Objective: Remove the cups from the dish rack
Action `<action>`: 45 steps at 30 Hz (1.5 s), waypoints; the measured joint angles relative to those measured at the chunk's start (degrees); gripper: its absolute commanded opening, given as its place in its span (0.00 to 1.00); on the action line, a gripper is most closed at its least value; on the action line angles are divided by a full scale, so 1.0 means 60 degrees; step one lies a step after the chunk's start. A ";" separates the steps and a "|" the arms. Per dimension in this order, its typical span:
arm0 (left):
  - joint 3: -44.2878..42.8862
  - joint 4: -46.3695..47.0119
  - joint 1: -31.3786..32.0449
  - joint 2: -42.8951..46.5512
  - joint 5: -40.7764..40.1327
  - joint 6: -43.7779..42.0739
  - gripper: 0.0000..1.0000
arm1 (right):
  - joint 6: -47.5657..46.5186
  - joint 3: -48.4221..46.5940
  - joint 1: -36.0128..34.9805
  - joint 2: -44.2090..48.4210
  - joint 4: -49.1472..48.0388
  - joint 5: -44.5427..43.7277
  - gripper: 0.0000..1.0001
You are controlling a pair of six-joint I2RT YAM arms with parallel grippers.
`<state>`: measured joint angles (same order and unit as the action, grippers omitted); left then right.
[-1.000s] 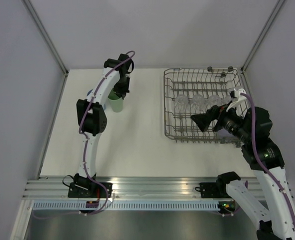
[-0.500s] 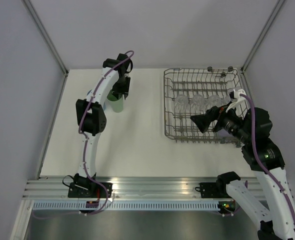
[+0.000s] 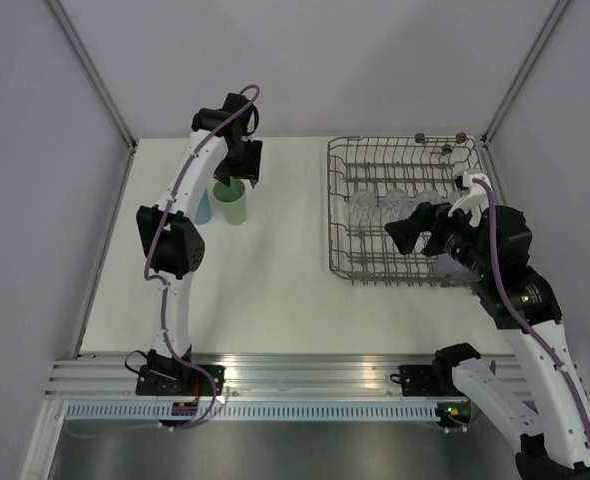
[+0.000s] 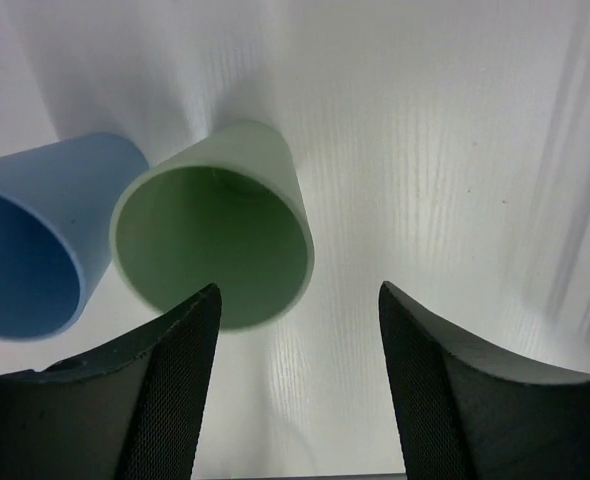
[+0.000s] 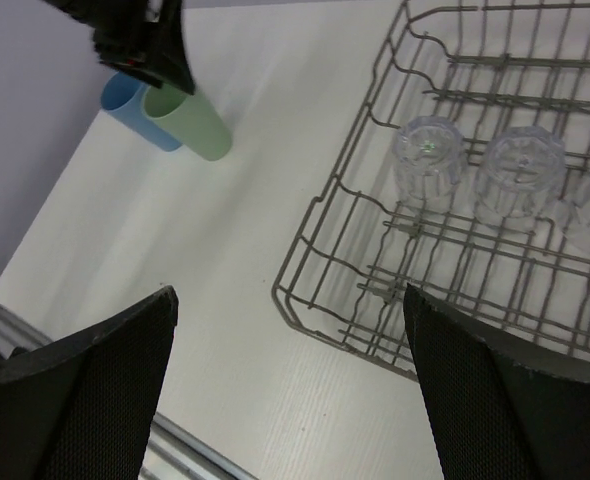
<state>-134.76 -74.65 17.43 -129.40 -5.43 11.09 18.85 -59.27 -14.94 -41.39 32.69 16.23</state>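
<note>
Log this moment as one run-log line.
left gripper: open, near green cup | right gripper: open, over dish rack | blue cup: beside green cup | clear glasses: in rack

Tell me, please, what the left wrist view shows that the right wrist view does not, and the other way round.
Only the left wrist view: the hollow insides of the blue tumbler and the pale green tumbler, seen from above. Only the right wrist view: the dish rack, three clear glasses in it, and the open right gripper. Both: the two tumblers side by side on the white table, and the left gripper over them.
</note>
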 measured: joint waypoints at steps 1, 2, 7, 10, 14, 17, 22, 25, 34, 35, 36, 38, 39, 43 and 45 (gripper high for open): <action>0.0047 0.0004 0.0000 0.0233 0.0015 0.0000 0.71 | 0.0000 0.0000 -0.0004 -0.0095 0.0080 -0.0270 0.98; 0.0117 0.0015 0.0000 0.0481 0.0026 0.0004 0.71 | -0.0004 0.0000 -0.0004 -0.0226 0.0215 -0.0630 0.98; 0.1610 0.0594 0.0102 0.2408 0.0182 0.0149 1.00 | 0.0000 0.0015 -0.0029 -0.0962 0.0918 -0.3384 0.98; 0.3333 0.1155 0.0404 0.4277 0.0208 0.0382 1.00 | 0.0007 0.0073 -0.0029 -0.1107 0.1257 -0.4987 0.98; 0.5227 0.2069 0.1242 0.6736 -0.0007 0.0699 1.00 | 0.0036 0.0073 -0.0029 -0.1137 0.1523 -0.6393 0.98; 0.6849 0.2601 0.1909 0.8765 -0.0259 0.0984 1.00 | 0.0026 0.0084 -0.0029 -0.1137 0.1588 -0.7195 0.98; 0.9464 0.3439 0.2277 1.1646 -0.0510 0.1373 1.00 | 0.0058 0.0142 -0.0036 -0.1330 0.1847 -0.8593 0.98; 1.0732 0.3690 0.2306 1.3100 -0.0648 0.1479 1.00 | 0.0240 0.0266 -0.0036 -0.1741 0.1916 -0.9194 0.98; 1.2972 0.4554 0.2306 1.5205 -0.0882 0.1483 1.00 | 0.0911 0.1202 0.0765 -0.2765 0.1800 -0.9366 0.98; 1.3187 0.4630 0.2306 1.5263 -0.0882 0.1483 1.00 | 0.0947 0.1304 0.0965 -0.2805 0.1719 -0.9267 0.98; 1.3369 0.4674 0.2306 1.5267 -0.0871 0.1483 1.00 | 0.0980 0.1413 0.1180 -0.2823 0.1628 -0.9165 0.98; 1.3599 0.4692 0.2306 1.5158 -0.0816 0.1483 1.00 | 0.1027 0.1566 0.1606 -0.2823 0.1537 -0.8896 0.98; 1.3642 0.4692 0.2306 1.5103 -0.0776 0.1483 1.00 | 0.1045 0.1625 0.1843 -0.2820 0.1446 -0.8703 0.98; 1.3726 0.4827 0.2306 1.4939 -0.0488 0.1479 1.00 | 0.1075 0.1727 0.2663 -0.2776 0.1067 -0.7803 0.98; 1.3741 0.4885 0.2306 1.4972 -0.0339 0.1475 1.00 | 0.1067 0.1734 0.2987 -0.2783 0.0903 -0.7384 0.98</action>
<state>-52.31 -45.34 31.27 -39.57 -7.46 19.94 25.26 -48.86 2.98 -58.08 38.11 -28.08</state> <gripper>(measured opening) 0.993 0.978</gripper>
